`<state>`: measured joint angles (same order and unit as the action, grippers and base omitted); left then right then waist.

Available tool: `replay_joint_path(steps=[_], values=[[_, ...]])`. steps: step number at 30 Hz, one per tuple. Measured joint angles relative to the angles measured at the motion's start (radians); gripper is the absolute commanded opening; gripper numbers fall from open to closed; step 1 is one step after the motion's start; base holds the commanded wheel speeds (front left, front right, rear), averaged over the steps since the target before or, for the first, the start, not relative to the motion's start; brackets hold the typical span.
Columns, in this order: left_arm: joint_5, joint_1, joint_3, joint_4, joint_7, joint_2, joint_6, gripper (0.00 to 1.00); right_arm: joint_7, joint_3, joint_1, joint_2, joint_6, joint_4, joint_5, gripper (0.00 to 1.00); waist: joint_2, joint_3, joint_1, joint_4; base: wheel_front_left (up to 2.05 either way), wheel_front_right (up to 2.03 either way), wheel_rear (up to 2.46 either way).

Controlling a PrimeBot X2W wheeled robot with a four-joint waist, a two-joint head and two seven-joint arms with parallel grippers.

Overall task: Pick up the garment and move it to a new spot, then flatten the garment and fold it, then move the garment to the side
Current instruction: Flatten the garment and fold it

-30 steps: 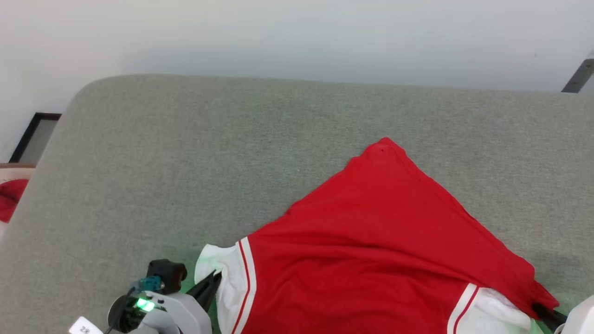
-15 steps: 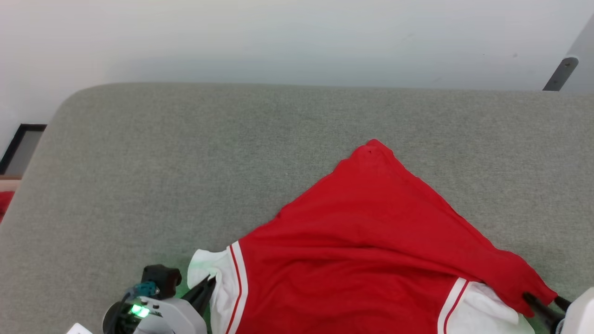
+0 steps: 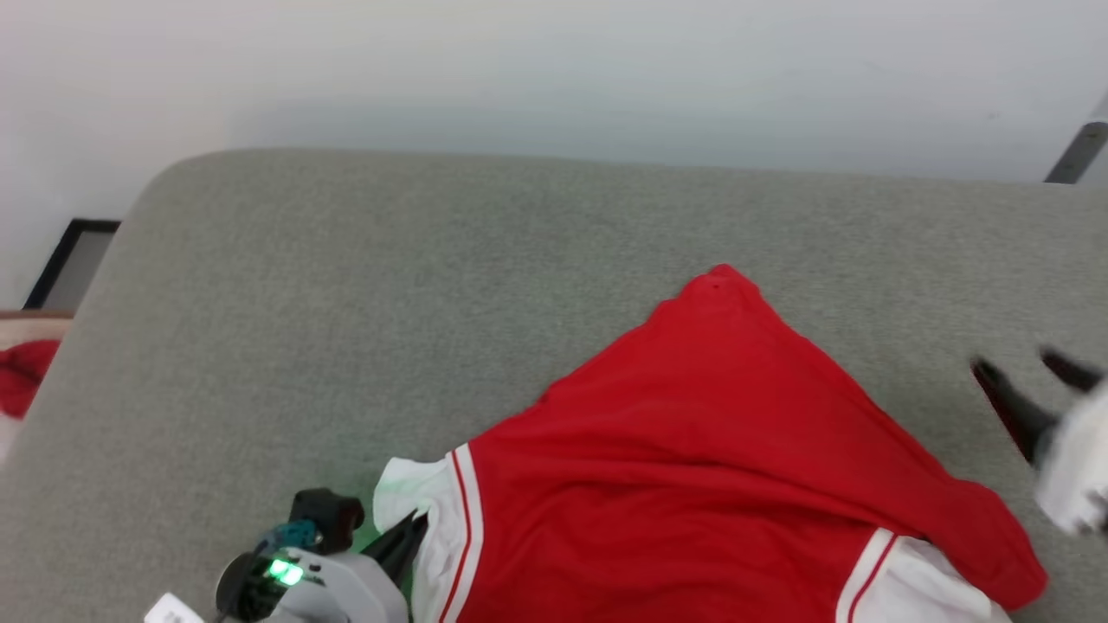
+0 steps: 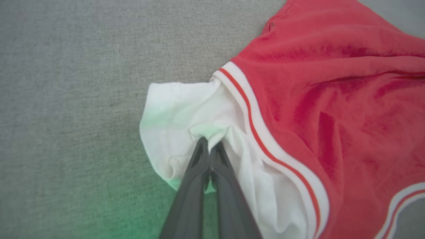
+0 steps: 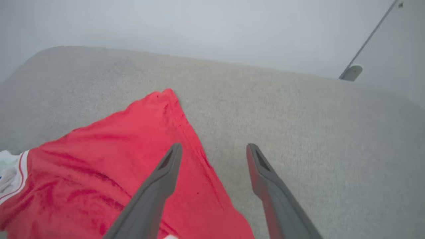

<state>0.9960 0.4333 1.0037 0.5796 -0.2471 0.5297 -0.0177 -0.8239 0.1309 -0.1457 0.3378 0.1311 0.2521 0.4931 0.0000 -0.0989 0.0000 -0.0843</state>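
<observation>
Place: the garment (image 3: pixel 692 484) lies rumpled on the grey cushion (image 3: pixel 389 303).
Left gripper (image 4: pixel 209 143): jaws together, clamped on its white sleeve (image 4: pixel 172 113).
Right gripper (image 5: pixel 214 146): jaws apart, empty.
Risk: we may bunch the cloth if we pull by one sleeve only.

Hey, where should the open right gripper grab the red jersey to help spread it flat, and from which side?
Probably the pointed far corner of the jersey. It sticks out alone, bare cushion on both sides, so the open right gripper can come in from the right and pinch its tip. The left gripper is shut on the white sleeve.
</observation>
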Motion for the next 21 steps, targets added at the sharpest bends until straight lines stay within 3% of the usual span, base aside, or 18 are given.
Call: replay_joint_path(steps=[3, 10, 21], values=[[-0.005, 0.016, 0.003, -0.008, 0.001, -0.006, 0.0, 0.0, 0.038, -0.082, -0.123, 0.009, 0.0, -0.069, -0.029, 1.0, 0.0, -0.013, 0.0, -0.016, 0.0, 0.0, 0.0], [-0.026, 0.07, 0.017, -0.008, 0.009, -0.038, -0.018, 0.0, 0.085, -0.248, -0.423, 0.048, 0.0, -0.396, -0.026, 1.0, 0.0, -0.054, 0.0, -0.071, 0.0, 0.0, 0.0], [-0.061, 0.165, 0.041, 0.043, 0.007, -0.122, -0.063, 0.0, 0.047, -0.484, -0.727, 0.073, 0.0, -0.848, 0.026, 1.0, 0.0, -0.141, 0.0, -0.171, 0.0, 0.0, 0.0]])
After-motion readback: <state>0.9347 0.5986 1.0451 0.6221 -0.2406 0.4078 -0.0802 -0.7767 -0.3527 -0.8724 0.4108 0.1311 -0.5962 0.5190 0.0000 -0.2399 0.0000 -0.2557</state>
